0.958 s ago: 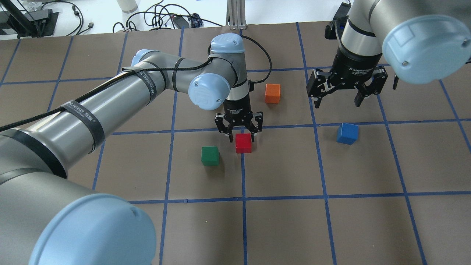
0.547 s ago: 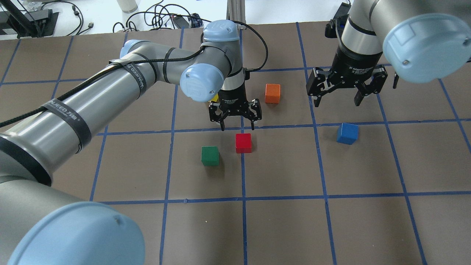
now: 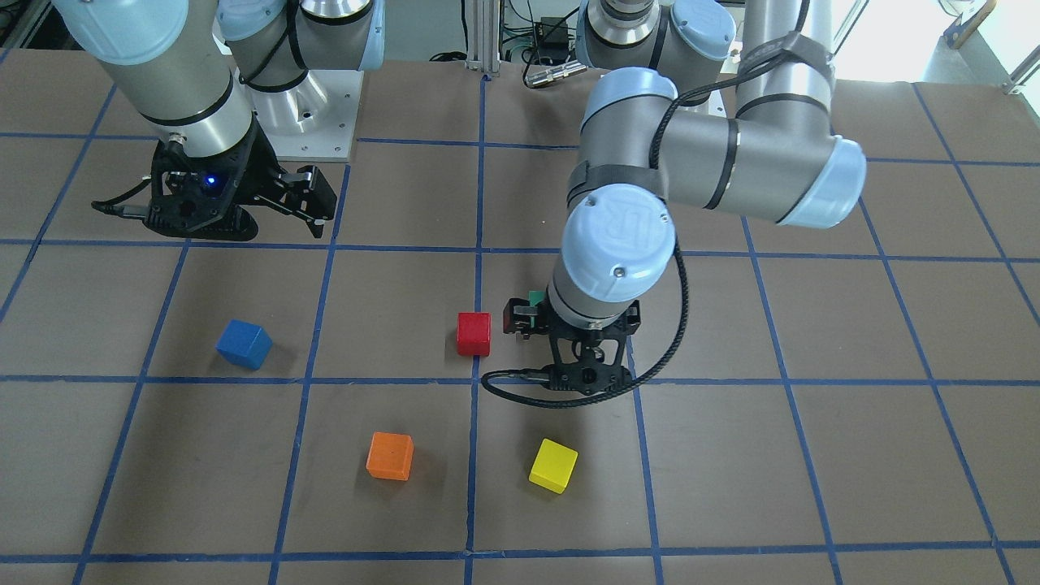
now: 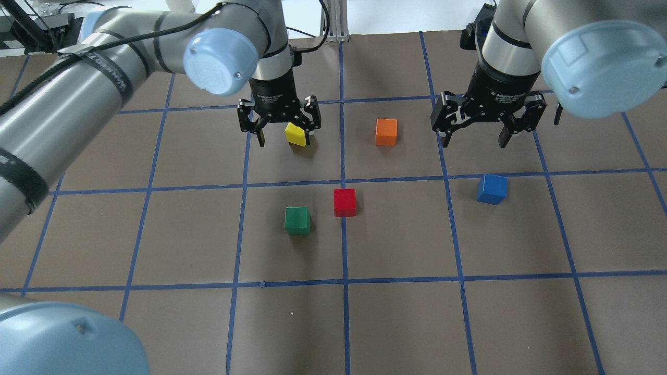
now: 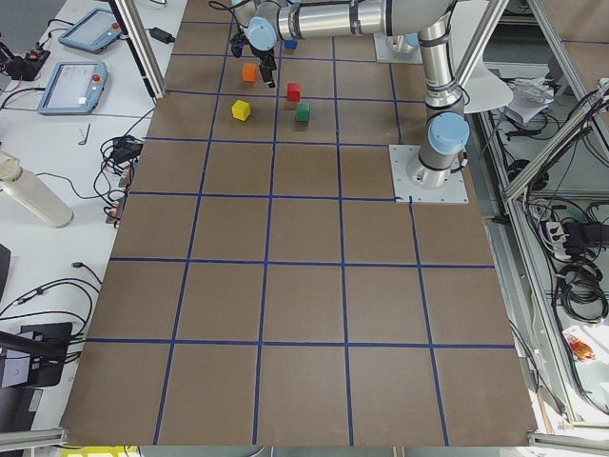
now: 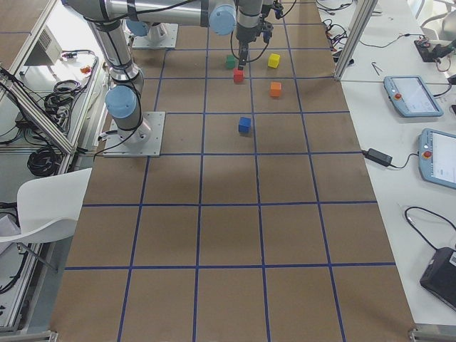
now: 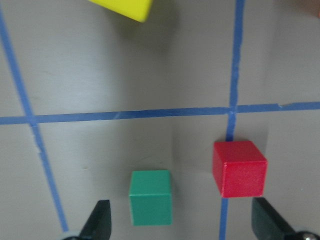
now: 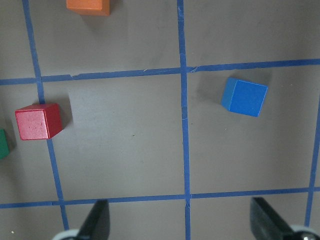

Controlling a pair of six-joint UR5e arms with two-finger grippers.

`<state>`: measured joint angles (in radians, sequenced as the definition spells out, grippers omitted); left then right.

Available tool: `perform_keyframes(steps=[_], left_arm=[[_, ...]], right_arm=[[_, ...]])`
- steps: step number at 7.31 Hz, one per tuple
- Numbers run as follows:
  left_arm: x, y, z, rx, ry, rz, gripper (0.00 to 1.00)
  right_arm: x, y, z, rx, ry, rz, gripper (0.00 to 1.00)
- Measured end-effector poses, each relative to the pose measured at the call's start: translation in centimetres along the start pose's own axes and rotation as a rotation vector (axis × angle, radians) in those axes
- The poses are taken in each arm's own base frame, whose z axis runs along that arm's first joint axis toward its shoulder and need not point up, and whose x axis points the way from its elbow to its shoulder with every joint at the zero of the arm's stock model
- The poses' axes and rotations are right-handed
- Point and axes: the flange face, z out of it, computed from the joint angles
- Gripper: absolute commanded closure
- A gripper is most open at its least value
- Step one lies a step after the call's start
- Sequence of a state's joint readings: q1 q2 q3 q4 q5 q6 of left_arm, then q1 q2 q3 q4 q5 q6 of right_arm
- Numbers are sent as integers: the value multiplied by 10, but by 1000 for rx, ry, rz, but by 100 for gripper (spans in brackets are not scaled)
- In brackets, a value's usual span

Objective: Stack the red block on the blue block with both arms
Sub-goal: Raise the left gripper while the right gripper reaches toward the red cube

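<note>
The red block (image 4: 345, 202) sits on the table on a blue tape line, apart from both grippers; it also shows in the left wrist view (image 7: 240, 169) and the right wrist view (image 8: 38, 121). The blue block (image 4: 492, 188) sits to its right, also in the right wrist view (image 8: 245, 96). My left gripper (image 4: 279, 125) is open and empty, raised beside the yellow block (image 4: 295, 134), well beyond the red block. My right gripper (image 4: 471, 133) is open and empty, raised beyond the blue block.
A green block (image 4: 297, 220) sits just left of the red one. An orange block (image 4: 386, 132) lies between the two grippers. The brown table (image 4: 396, 323) carries a grid of blue tape lines. Cables lie past the far edge.
My left gripper was low, with open fingers on either side of the red block; it has lifted and pulled back toward the far left, still open. The red block stayed. The right arm barely moved.
</note>
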<state>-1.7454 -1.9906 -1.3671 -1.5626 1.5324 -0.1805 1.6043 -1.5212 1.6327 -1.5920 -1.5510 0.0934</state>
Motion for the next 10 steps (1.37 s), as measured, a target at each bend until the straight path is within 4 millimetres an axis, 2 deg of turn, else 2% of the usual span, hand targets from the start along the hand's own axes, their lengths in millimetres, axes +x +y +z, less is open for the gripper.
perform_keyframes(steps=[2,4,6,10], left_arm=[[-59,7,-49,47,11,-7,0],[-99,24,-79,46,-42,38,0],[-116,34,-89,46,-63,38,0],[-125,37,-89,34,-64,26,0]], right_arm=[[-5,-8,9,7,-4,6,0],[-12,-25,24,28,-19,30,0],[-41,-41,49,44,-48,53,0],[-116,-45,115,61,-51,38,0]])
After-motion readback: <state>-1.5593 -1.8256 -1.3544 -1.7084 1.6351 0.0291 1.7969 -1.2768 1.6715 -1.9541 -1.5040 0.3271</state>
